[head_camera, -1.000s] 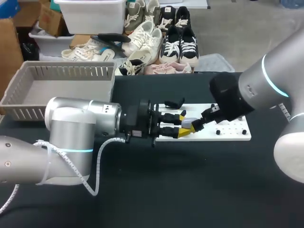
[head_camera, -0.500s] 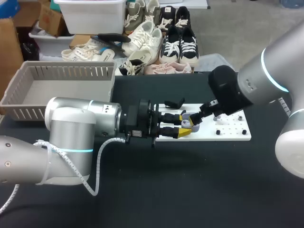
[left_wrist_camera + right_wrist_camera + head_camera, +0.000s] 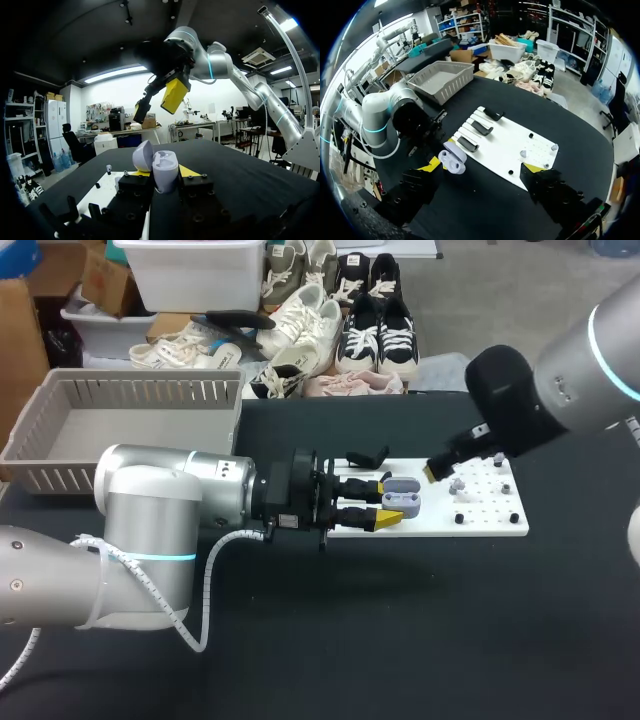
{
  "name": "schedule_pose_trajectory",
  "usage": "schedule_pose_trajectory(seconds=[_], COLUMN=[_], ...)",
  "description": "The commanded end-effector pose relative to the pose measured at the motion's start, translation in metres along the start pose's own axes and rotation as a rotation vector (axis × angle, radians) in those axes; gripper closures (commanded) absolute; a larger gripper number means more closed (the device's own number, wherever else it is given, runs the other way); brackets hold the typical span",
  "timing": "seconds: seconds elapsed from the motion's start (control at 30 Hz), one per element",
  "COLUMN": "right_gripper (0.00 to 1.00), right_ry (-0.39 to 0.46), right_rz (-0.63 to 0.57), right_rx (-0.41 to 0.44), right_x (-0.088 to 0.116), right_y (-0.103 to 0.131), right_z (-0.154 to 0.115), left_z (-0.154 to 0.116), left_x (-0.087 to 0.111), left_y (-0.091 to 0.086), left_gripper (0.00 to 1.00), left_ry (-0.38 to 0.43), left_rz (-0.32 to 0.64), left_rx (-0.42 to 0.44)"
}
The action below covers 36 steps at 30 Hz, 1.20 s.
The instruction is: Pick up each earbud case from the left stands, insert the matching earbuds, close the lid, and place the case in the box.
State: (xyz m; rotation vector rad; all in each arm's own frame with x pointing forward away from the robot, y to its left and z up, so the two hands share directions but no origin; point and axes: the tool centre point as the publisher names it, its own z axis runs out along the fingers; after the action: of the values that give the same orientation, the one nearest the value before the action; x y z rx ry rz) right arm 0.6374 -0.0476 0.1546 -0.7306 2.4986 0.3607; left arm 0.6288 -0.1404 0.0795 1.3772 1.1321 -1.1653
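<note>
1. Jaws of the left gripper (image 3: 388, 502) pinch the case (image 3: 403, 496) from two sides, with the yellow tips against its base. The left arm comes in low across the table (image 3: 400, 640).
2. Case: lavender, held just above the near left part of the board (image 3: 490, 525). The lid is swung open and stands beside the base. Two wells show in the base; whether anything sits in them cannot be told.
3. Board: white and flat on the black table, lying under and beyond the case.
4. Stands (image 3: 481, 127): three black stands in a row on the board's left half, just beyond the left gripper's fingers. None carries a case in the right wrist view.
5. Pieces (image 3: 522, 153): several small pieces stand upright on the board's right half, well apart from one another. Two are pale and the rest are dark. They are too small to tell more.
6. Right gripper (image 3: 157, 102): jaws spread wide. It hangs above the board, between the case and the small pieces, and is clear of both. The left wrist view shows its two yellow pads apart, high over the open case.
7. Basket (image 3: 60, 445): grey with slatted walls, at the table's far left corner and well apart from the board. Only its plain grey floor shows inside.
</note>
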Motion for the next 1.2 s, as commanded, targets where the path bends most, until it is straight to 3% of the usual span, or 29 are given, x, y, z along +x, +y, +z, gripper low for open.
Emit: schedule_pose_trajectory(seconds=[0.03,0.33,0.63,1.2], right_gripper=[0.0,0.0,0.0,0.0], right_ry=[0.025,0.154,0.254,0.305], right_rz=[0.004,0.034,0.033,0.092], right_rx=[0.312,0.485,0.548,0.469], right_x=[0.007,0.011,0.004,-0.006], right_y=[-0.008,-0.047,-0.073,-0.121], right_z=[-0.018,-0.008,0.012,0.056], left_z=[0.0,0.0,0.0,0.0], left_x=[0.001,0.001,0.001,0.001], left_y=[0.001,0.001,0.001,0.001], left_gripper=[1.0,1.0,1.0,1.0], left_ry=[-0.002,-0.002,-0.002,-0.002], left_rz=[0.0,0.0,0.0,0.0], left_rx=[0.001,0.001,0.001,0.001])
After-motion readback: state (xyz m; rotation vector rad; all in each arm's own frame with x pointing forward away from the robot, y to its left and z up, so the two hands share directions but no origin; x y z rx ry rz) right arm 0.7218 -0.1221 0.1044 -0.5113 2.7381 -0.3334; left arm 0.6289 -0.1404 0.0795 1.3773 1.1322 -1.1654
